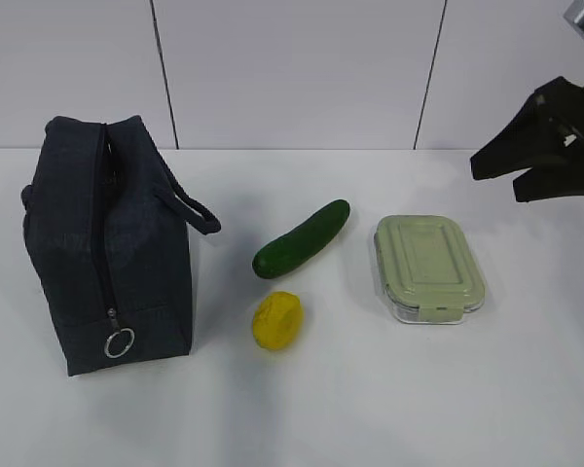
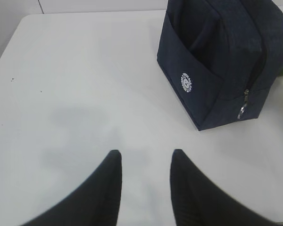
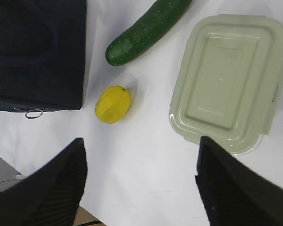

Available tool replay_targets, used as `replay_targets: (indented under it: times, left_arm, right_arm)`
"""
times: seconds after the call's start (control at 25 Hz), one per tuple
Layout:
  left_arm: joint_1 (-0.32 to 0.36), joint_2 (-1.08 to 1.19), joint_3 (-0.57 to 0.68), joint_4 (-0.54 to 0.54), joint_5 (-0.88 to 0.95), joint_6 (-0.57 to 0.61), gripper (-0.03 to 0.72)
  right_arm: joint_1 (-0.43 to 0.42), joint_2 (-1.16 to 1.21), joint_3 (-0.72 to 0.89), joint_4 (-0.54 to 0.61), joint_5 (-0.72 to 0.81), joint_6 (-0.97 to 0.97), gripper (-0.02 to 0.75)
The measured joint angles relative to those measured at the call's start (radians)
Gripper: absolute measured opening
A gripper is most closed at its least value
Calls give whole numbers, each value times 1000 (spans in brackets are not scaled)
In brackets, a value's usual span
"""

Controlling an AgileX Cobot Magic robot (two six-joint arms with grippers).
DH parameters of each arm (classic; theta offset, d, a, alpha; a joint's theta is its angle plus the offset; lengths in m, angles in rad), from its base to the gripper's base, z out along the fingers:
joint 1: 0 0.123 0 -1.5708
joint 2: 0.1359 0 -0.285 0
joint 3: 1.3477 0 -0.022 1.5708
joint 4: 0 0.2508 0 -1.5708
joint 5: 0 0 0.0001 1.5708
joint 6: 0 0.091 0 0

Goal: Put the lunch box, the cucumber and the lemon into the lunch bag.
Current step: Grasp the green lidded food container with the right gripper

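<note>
Left gripper (image 2: 144, 157) unseen outside; lunch bag (image 1: 107, 243) zipped.

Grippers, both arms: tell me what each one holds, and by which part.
Nothing is held. The left gripper stands open over bare table; the right gripper hangs open to the right of the small yellow lemon and green-lidded glass lunch box.

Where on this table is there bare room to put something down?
Bare table runs along the whole near edge, in front of the lunch bag, lemon and lunch box. The left wrist view shows more beside the bag. It is crowded between cucumber, lemon and lunch box.
</note>
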Motion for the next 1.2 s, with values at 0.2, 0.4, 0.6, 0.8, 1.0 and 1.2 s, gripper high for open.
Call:
replay_targets:
  times: [0.2,0.4,0.6,0.8,1.0,1.2]
  left_arm:
    - [0,0,0,0,0,0,240]
    - [0,0,0,0,0,0,240]
    - [0,0,0,0,0,0,240]
    - [0,0,0,0,0,0,240]
    - [0,0,0,0,0,0,240]
    - [0,0,0,0,0,0,240]
  right_arm:
    - [-92,77,0,100,32,-130,563]
    - [-155,171,0,218,54,-245,563]
    - [-162,266,-1,272,32,-329,563]
    - [-163,337,-1,324,-15,-406,563]
    - [-184,409,-3,383,-41,-462,563]
    - [-224,491,-5,434,-18,-516,563]
